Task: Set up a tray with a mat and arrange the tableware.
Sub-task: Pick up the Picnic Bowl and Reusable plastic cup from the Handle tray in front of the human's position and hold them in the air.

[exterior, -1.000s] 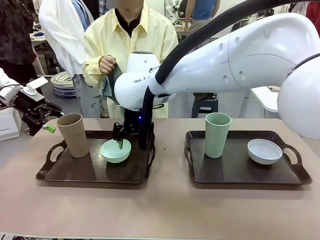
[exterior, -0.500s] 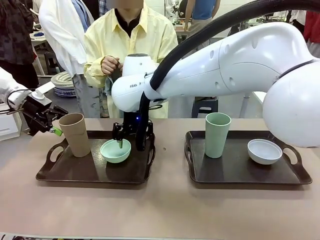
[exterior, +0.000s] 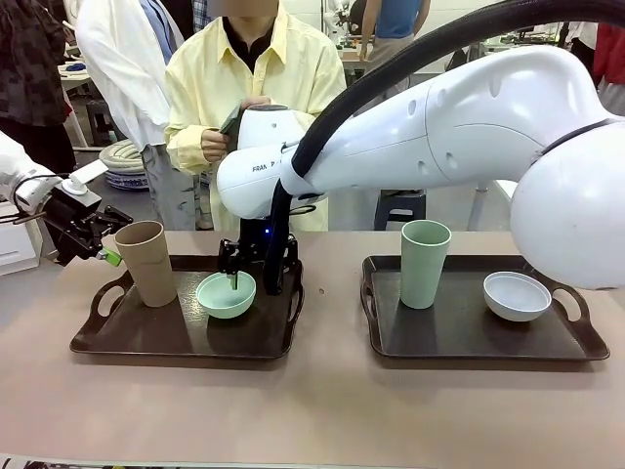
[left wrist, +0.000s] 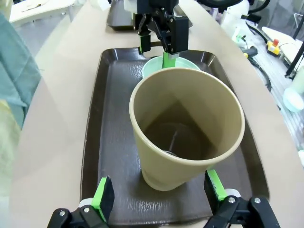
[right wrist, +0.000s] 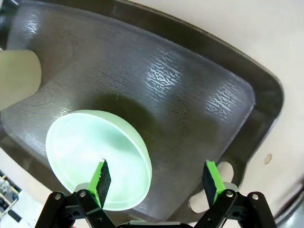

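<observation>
On the left tray (exterior: 127, 337) stand a tan tumbler (exterior: 147, 264) and a mint green bowl (exterior: 226, 295). My left gripper (exterior: 107, 250) hovers open just left of the tumbler. In the left wrist view the tan tumbler (left wrist: 187, 128) sits between the green pads (left wrist: 102, 197) without touching them. My right gripper (exterior: 255, 276) reaches across and hangs open over the bowl's far rim. In the right wrist view it (right wrist: 156, 178) straddles the mint bowl's (right wrist: 90, 152) rim. The right tray (exterior: 459, 342) holds a pale green tumbler (exterior: 425, 264) and a whitish bowl (exterior: 517, 296). A teal cloth (left wrist: 16, 71), perhaps the mat, is with the person.
The person in a yellow shirt (exterior: 293, 68) stands at the far edge behind the left tray, one hand (exterior: 211, 144) raised at the chest. My bulky right arm (exterior: 459, 127) spans the table's middle. Bare tabletop (exterior: 322, 410) lies in front of both trays.
My left gripper has moved right, up to the tan tumbler. The right arm shifted slightly left over the bowl. The person's hand lifted the cloth higher.
</observation>
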Tool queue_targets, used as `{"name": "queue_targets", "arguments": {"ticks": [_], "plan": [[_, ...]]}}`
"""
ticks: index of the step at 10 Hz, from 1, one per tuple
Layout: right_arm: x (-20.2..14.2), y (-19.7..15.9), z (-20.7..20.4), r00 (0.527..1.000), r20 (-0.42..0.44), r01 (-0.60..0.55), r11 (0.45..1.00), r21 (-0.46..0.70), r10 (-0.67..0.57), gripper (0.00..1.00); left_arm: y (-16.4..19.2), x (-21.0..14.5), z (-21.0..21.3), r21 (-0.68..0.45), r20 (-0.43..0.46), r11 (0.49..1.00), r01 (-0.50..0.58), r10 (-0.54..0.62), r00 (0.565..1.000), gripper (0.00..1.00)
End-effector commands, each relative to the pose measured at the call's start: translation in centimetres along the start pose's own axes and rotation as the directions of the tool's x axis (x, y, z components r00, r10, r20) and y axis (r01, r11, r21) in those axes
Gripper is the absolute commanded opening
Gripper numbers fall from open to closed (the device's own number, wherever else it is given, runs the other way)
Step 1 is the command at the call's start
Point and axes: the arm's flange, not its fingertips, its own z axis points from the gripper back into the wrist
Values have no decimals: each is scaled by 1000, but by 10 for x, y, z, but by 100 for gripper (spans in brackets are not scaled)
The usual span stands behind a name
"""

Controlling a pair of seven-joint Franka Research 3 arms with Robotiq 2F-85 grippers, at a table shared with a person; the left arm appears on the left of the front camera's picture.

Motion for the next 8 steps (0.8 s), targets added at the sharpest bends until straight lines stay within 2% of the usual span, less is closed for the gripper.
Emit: {"name": "queue_targets", "arguments": {"ticks": [1, 3, 8], "plan": [[11, 3, -6, 997, -39, 69, 997, -24, -69, 100, 1, -1, -4, 4, 20, 1000, -1, 1, 1000, 100], [15, 6, -7, 992, -51, 113, 993, -40, -115, 100, -3, -1, -7, -1, 50, 1000, 1, 0, 999, 100], [20, 11, -11, 987, -75, 139, 990, -37, -141, 100, -7, -4, -34, -39, 77, 999, 38, -34, 996, 100]]}}
